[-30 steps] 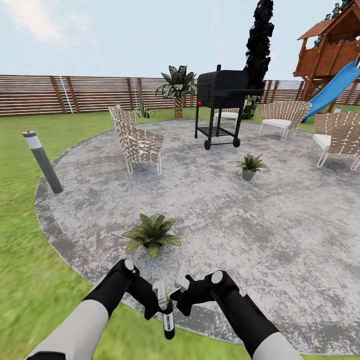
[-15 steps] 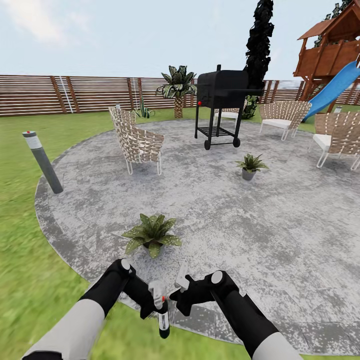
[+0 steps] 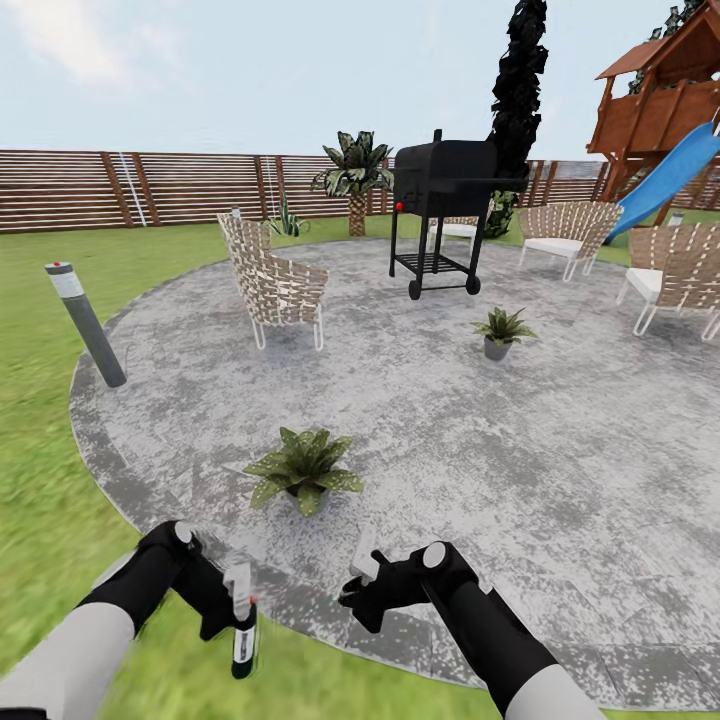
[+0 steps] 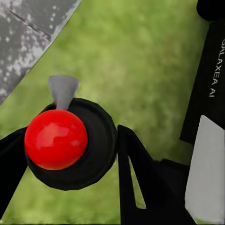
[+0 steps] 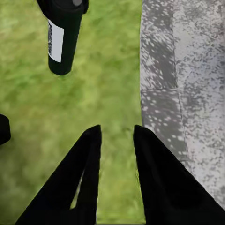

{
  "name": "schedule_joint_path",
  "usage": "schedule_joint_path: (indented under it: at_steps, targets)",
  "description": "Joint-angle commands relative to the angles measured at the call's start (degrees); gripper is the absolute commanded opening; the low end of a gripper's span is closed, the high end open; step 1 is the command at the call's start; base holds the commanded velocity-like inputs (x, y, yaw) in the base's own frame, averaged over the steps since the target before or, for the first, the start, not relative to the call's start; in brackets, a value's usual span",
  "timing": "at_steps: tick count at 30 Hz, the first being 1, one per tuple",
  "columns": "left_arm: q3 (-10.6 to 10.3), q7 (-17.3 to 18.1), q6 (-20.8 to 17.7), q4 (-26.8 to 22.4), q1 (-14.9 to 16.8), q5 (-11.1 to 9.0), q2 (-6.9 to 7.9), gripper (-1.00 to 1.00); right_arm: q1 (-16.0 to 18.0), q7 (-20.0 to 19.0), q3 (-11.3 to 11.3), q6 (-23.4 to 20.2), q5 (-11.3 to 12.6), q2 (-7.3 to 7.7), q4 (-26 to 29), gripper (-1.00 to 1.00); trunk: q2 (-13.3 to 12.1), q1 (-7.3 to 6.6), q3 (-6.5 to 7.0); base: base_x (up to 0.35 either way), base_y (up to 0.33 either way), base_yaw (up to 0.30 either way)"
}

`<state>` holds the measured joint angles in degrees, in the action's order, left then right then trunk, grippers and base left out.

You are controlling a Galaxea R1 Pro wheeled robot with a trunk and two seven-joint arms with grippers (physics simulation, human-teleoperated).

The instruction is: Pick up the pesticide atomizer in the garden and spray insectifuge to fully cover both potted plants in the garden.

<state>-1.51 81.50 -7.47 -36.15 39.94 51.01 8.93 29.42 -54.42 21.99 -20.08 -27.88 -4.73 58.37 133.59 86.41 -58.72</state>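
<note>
My left gripper (image 3: pixel 238 612) is shut on the pesticide atomizer (image 3: pixel 244 645), a slim dark bottle hanging over the grass just off the patio edge. In the left wrist view its dark round top with a red knob (image 4: pixel 56 139) sits between the black fingers (image 4: pixel 140 178). My right gripper (image 3: pixel 352 588) is open with nothing in it, its fingers (image 5: pixel 159 173) above the grass beside the patio rim; the atomizer (image 5: pixel 61 37) shows beyond them. The broad-leaved speckled potted plant (image 3: pixel 303 467) stands just ahead of both grippers. The spiky potted plant in a grey pot (image 3: pixel 500 332) is farther off, to the right.
On the round stone patio (image 3: pixel 450 450) stand a wicker chair (image 3: pixel 272 285), a black grill (image 3: pixel 440 205) and more wicker chairs (image 3: pixel 680 270) at right. A grey bollard lamp (image 3: pixel 85 325) leans at the left rim. Fence (image 3: pixel 150 188), a palm and a playhouse with a slide lie beyond.
My left arm has swung left with the atomizer, away from the right gripper and out over the grass. The right arm has stayed put.
</note>
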Motion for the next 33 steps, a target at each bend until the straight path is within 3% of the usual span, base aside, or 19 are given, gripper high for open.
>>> schedule_joint_path:
  at_steps: [1, 6, 8, 9, 11, 13, 15, 17, 18, 19, 21, 24, 26, 29, 33]
  targets:
    - [-0.15, 0.23, -0.58, -0.07, -0.05, 0.09, 0.48, -1.0, 0.02, -0.25, -0.02, -0.4, -0.22, -0.01, 0.09, 1.0, 0.02, -0.01, -0.05, 0.0, 0.0, 0.0]
    - [0.69, -1.52, -0.74, -0.03, -0.2, -0.73, 0.9, -1.0, -0.04, 0.11, -0.46, -0.28, -0.2, 0.68, -0.86, 1.0, 0.02, -0.01, -0.05, 0.0, 0.0, 0.0]
    - [0.92, -5.2, -0.82, 0.07, -0.37, -2.66, 0.76, -1.0, -0.22, 2.5, -1.23, 0.14, 0.01, 1.84, -4.81, 1.0, 0.02, -0.01, -0.05, 0.0, 0.0, 0.0]
    - [1.31, -7.77, -0.85, 0.17, -0.83, -4.6, 0.55, -1.0, -0.32, 5.84, -2.48, 1.18, 0.17, 2.66, -7.58, 1.0, 0.02, -0.01, -0.05, 0.0, 0.0, 0.0]
    - [2.58, -11.41, -0.87, 1.03, -2.14, -9.87, 0.2, -1.0, -0.43, 13.22, -6.11, 6.36, 0.31, 3.35, -12.51, 1.0, 0.02, -0.01, -0.05, 0.0, 0.0, 0.0]
    - [4.45, -17.64, -0.8, 3.75, -3.41, -19.43, 0.07, -1.0, -0.54, 23.91, -13.69, 16.75, 0.39, 3.56, -20.25, 1.0, 0.02, -0.01, -0.05, 0.0, 0.0, 0.0]
    - [5.2, -27.19, 0.09, 7.84, -4.86, -27.86, 0.06, -1.0, -0.75, 33.04, -21.85, 27.06, 0.4, 3.65, -28.96, 1.0, 0.02, -0.01, -0.05, 0.0, 0.0, 0.0]
    - [5.41, -38.73, 7.34, 11.21, -7.43, -34.1, 0.04, -1.0, -0.97, 40.52, -27.89, 37.59, 0.33, 4.07, -37.73, 1.0, 0.02, -0.01, -0.05, 0.0, 0.0, 0.0]
    - [5.48, -45.33, 13.23, 13.69, -9.2, -37.06, 0.0, -1.0, -1.54, 45.15, -29.36, 43.52, 0.34, 5.25, -42.18, 1.0, 0.02, -0.01, -0.05, 0.0, 0.0, 0.0]
    - [5.51, -53.35, 19.61, 17.51, -11.15, -40.82, -0.06, -1.0, -2.84, 51.44, -30.31, 50.88, 0.4, 6.42, -46.8, 1.0, 0.02, -0.01, -0.05, 0.0, 0.0, 0.0]
    - [5.54, -63.1, 26.84, 23.33, -13.49, -45.66, -0.12, -1.0, -5.4, 60.43, -30.79, 60.44, 0.5, 6.84, -50.53, 1.0, 0.02, -0.01, -0.05, 0.0, 0.0, 0.0]
    - [5.55, -72.59, 36.17, 27.27, -16.94, -50.62, -0.19, -1.0, -8.65, 70.14, -30.87, 68.94, 0.54, 6.23, -52.52, 1.0, 0.02, -0.01, -0.05, 0.0, 0.0, 0.0]
    - [5.55, -75.1, 37.94, 29.18, -17.89, -52.96, -0.22, -1.0, -9.12, 71.47, -30.87, 69.95, 0.55, 5.96, -54.17, 1.0, 0.02, -0.01, -0.05, 0.0, 0.0, 0.0]
    - [5.62, -76.0, 38.57, 30.64, -18.33, -55.54, 0.19, -1.0, -9.27, 71.71, -30.87, 70.08, 0.37, 5.76, -55.08, 1.0, 0.02, -0.01, -0.05, 0.0, 0.0, 0.0]
    - [5.55, -76.13, 38.67, 31.06, -19.04, -57.03, -0.2, -1.0, -9.31, 71.72, -30.85, 70.09, 0.11, 5.7, -55.25, 1.0, 0.02, -0.01, -0.05, 0.0, 0.0, 0.0]
